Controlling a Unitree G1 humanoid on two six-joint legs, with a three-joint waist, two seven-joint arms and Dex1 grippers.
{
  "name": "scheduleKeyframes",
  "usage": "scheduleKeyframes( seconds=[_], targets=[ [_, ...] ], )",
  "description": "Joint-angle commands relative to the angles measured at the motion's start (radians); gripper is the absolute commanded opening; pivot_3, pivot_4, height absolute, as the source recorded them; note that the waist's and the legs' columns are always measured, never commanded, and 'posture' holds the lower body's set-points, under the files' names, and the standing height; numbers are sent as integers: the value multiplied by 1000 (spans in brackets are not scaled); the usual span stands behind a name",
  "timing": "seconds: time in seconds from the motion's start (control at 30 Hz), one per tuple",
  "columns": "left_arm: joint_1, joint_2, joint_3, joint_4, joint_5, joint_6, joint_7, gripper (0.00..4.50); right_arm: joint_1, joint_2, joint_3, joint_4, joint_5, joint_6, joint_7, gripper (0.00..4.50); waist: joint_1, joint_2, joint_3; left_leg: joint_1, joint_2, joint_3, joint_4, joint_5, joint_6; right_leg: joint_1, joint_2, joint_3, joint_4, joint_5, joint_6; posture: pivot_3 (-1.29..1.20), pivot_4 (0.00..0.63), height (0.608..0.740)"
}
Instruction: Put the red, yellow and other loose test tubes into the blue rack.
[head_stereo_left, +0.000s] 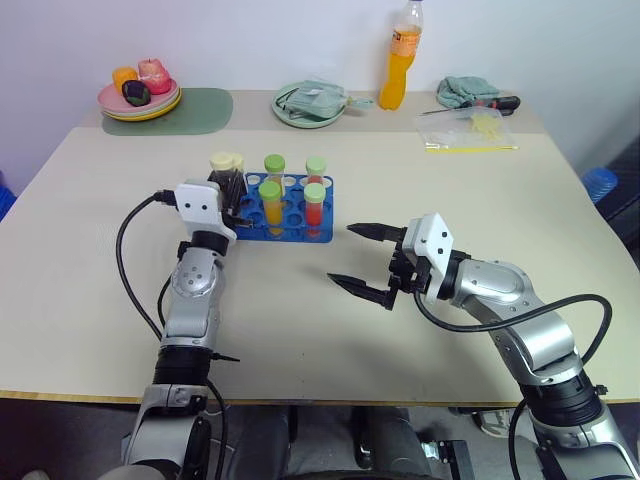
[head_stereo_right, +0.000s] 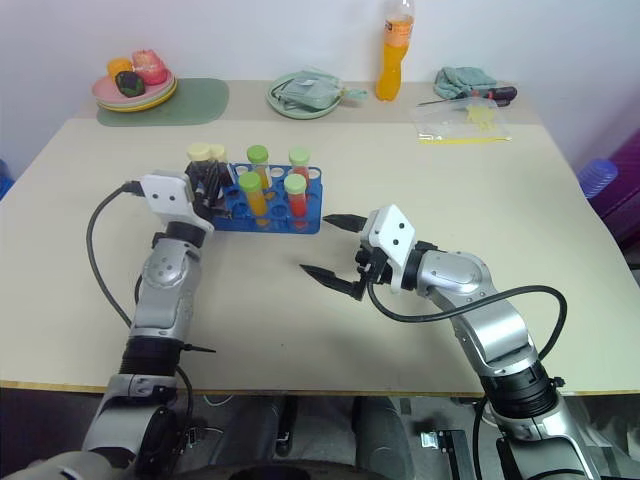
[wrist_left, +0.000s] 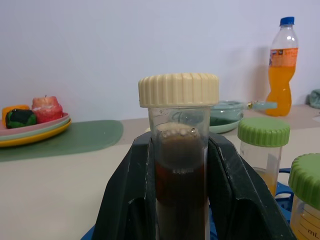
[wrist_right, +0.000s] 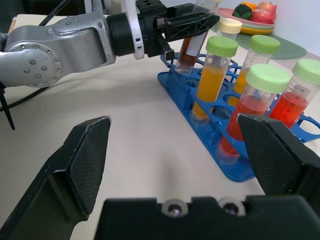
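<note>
I'm gripping the dark tube (wrist_left: 179, 165), cream-capped, in my left tool (head_stereo_left: 232, 200), lower end standing in the rack's (head_stereo_left: 310, 232) left end. My right tool (head_stereo_left: 358, 258) is hanging wide open, beside the rack.

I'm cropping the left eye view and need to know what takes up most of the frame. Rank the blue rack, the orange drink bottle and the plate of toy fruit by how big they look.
1. blue rack
2. plate of toy fruit and orange drink bottle: too alike to rank; both stand farther back, so true sizes stay unsure.
</note>
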Motion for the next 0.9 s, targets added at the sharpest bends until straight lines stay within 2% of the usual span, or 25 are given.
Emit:
scheduleKeyframes(
  seconds=[0.03, 0.67, 0.7, 0.83, 0.9],
  targets=[
    [-13, -5, -4, -1, 20, -36, -4, 791, -7, 6, -11, -38, 8, -10, -2, 4500, 0, 0, 0, 0, 0, 0, 0, 0, 0, 0, 0, 0, 0, 0, 0, 0, 150, 740],
    [4, -31, -6, 169, 63, -236, -5, 791, -8, 9, -7, -52, 10, -3, -4, 4500, 1, 0, 0, 0, 0, 0, 0, 0, 0, 0, 0, 0, 0, 0, 0, 0, 150, 740],
    [8, -33, -4, 164, 64, -233, -1, 1823, -7, 7, -8, -54, 10, -1, -4, 4500, 1, 0, 0, 0, 0, 0, 0, 0, 0, 0, 0, 0, 0, 0, 0, 0, 150, 740],
    [44, -28, 16, 85, 48, -187, 7, 3620, -1, 1, -14, -58, 12, -1, -1, 4500, -1, 0, 0, 0, 0, 0, 0, 0, 0, 0, 0, 0, 0, 0, 0, 0, 150, 740],
    [104, -7, 45, -40, -8, -117, -17, 3620, 3, -6, -25, -59, 15, 1, 2, 4500, -10, 0, 0, 0, 0, 0, 0, 0, 0, 0, 0, 0, 0, 0, 0, 0, 150, 740]
  ],
)
